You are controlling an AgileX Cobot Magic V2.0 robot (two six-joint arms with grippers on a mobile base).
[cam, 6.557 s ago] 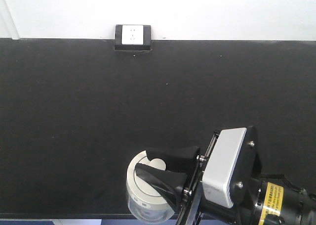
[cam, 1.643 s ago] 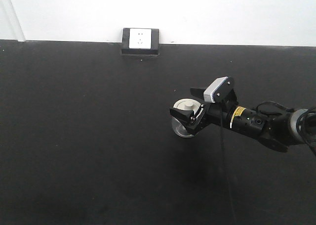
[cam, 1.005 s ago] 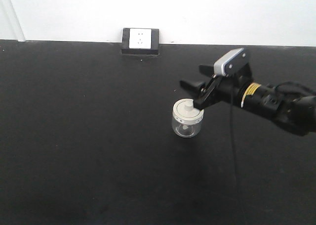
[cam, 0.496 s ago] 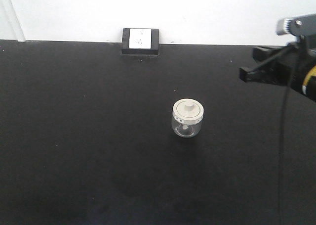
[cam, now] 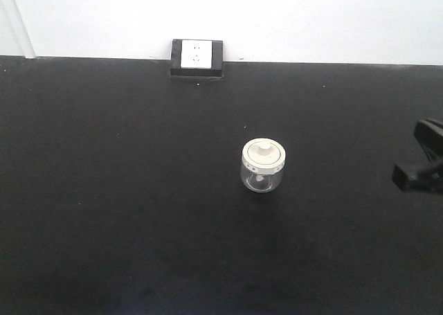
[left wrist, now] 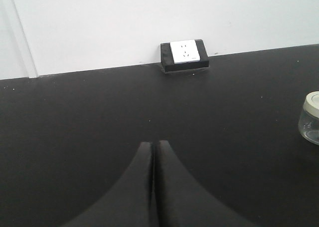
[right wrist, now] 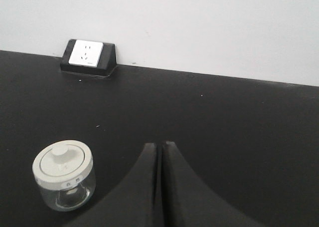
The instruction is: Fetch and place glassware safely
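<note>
The glassware, a squat clear jar (cam: 263, 167) with a cream-white knobbed lid, stands upright and alone on the black table (cam: 124, 190), right of the middle. The left wrist view catches the jar (left wrist: 311, 118) at its right edge. In the right wrist view the jar (right wrist: 63, 175) stands at the lower left. My right gripper (right wrist: 160, 146) is shut and empty, well to the right of the jar; its black fingers (cam: 415, 174) poke in at the front view's right edge. My left gripper (left wrist: 152, 143) is shut on nothing, over bare table left of the jar.
A white wall socket in a black housing (cam: 197, 57) sits at the table's back edge against the white wall; the socket (left wrist: 184, 54) also shows in the left wrist view, and the socket (right wrist: 88, 56) in the right wrist view.
My right gripper let go of the jar, lifted off and drew back to the right edge. The jar stays standing where it was set down.
</note>
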